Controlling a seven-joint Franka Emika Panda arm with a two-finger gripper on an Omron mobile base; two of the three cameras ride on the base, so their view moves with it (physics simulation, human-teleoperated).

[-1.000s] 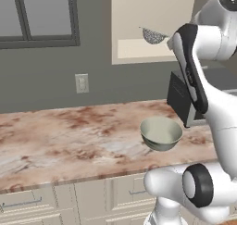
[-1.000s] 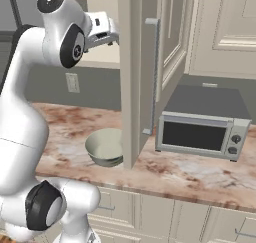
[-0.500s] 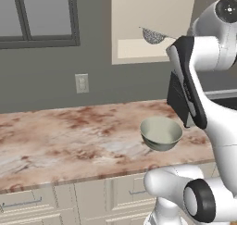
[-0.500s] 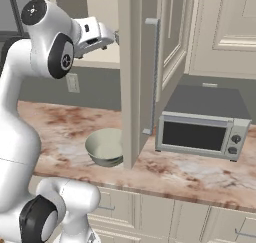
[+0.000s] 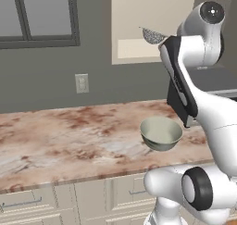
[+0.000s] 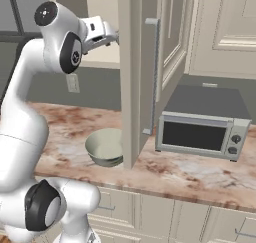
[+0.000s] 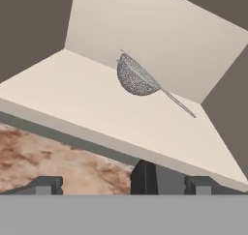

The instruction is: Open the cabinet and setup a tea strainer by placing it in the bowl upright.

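Cabinet [image 6: 135, 77] door swung open. Tea strainer [image 7: 138, 78] on cabinet floor, tilted, handle toward back corner. Pincer [image 7: 123, 183] spread, empty — facing strainer, apart from it. Bowl [image 5: 161, 133] upright on worktop [image 5: 69, 136] below.

Cream wall cabinet with raised-panel door [image 6: 131, 77]: door swung open, edge-on in the right base view, long vertical metal bar handle on its face; beige interior exposed. Small grey metal-mesh hemispherical tea strainer [image 7: 137, 78]: resting tilted on the cabinet's beige floor near the back wall, thin straight wire handle pointing toward 4 o'clock in the hand view. Pale grey-green glossy round bowl [image 5: 161, 133]: upright on the marbled countertop, below the cabinet, at 9 o'clock of the door's lower edge in the right base view.
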